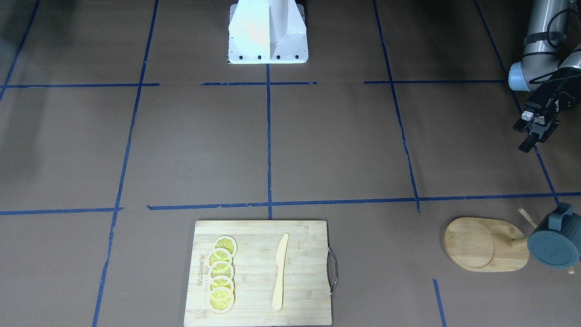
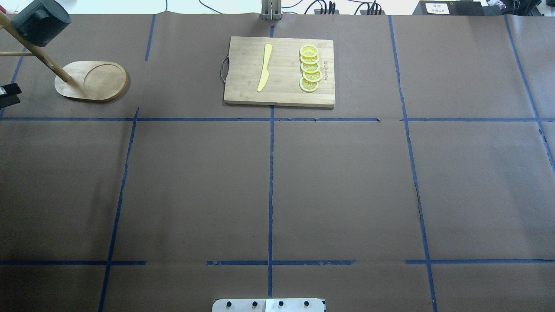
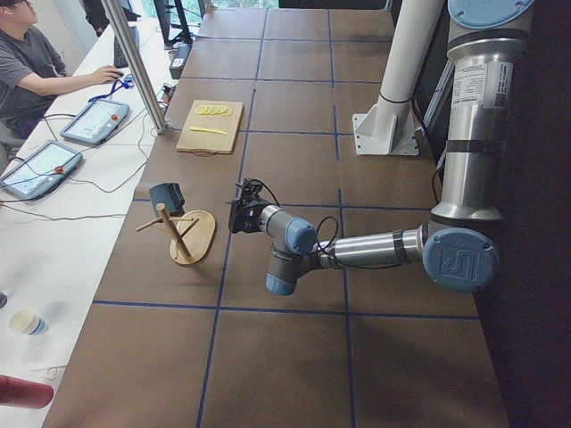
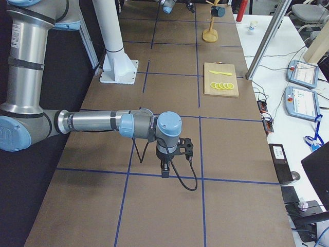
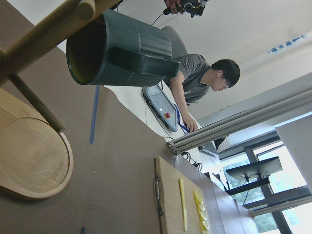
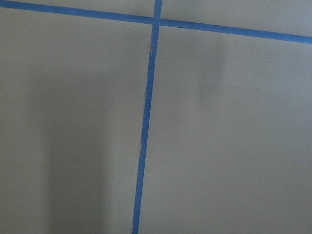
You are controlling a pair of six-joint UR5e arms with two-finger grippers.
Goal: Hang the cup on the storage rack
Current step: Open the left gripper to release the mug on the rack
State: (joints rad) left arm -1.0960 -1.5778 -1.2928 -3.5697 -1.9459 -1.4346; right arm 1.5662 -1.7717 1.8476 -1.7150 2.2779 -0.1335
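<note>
The dark blue-grey cup (image 1: pixel 553 245) hangs on a peg of the light wooden storage rack (image 1: pixel 481 245), with its flat bottom facing sideways. Both also show in the overhead view, cup (image 2: pixel 41 21) and rack (image 2: pixel 93 80), and in the left wrist view, cup (image 5: pixel 122 51) above the rack base (image 5: pixel 29 156). My left gripper (image 1: pixel 522 137) is open and empty, a short way back from the rack toward the robot. It also shows at the overhead view's left edge (image 2: pixel 8 95). My right gripper (image 4: pixel 164 167) points down over the table; I cannot tell if it is open or shut.
A bamboo cutting board (image 1: pixel 299 272) carries several lemon slices (image 1: pixel 221 274) and a yellow knife (image 1: pixel 280 272). The robot's white base (image 1: pixel 268 32) stands at the table's middle. An operator (image 3: pixel 27 62) sits at a side table with tablets.
</note>
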